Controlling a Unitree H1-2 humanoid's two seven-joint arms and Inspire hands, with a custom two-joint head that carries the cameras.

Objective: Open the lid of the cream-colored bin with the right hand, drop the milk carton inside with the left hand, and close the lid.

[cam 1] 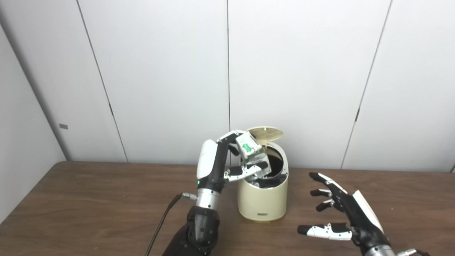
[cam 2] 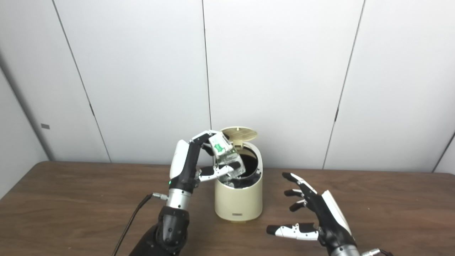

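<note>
With the lid (cam 1: 266, 133) already swung up and standing open behind the mouth, cream-colored bin (cam 1: 263, 199) set toward the far edge of the wooden desk (cam 1: 89, 206), roughly midway along it, well back from the near edge. Milk carton (cam 1: 251, 149) pinched between thumb and fingers of the left hand (cam 1: 227, 167), tilted with its lower end over the near-left part of the dark opening, seemingly so as to slide in rather than catch on the rim. Not yet let go: fingers closed around the carton from both sides, carton still mostly above the rim. Left wrist held upright just beside the bin's left wall, presumably to keep the arm clear of the raised lid. Right hand (cam 1: 341, 213) empty, fingers spread apart, hovering low over the desk to the right of the bin and apart from it, probably waiting there so the lid can be reached once the carton has dropped. Black cable (cam 1: 161, 222) trailing from the left wrist toward the near edge
</note>
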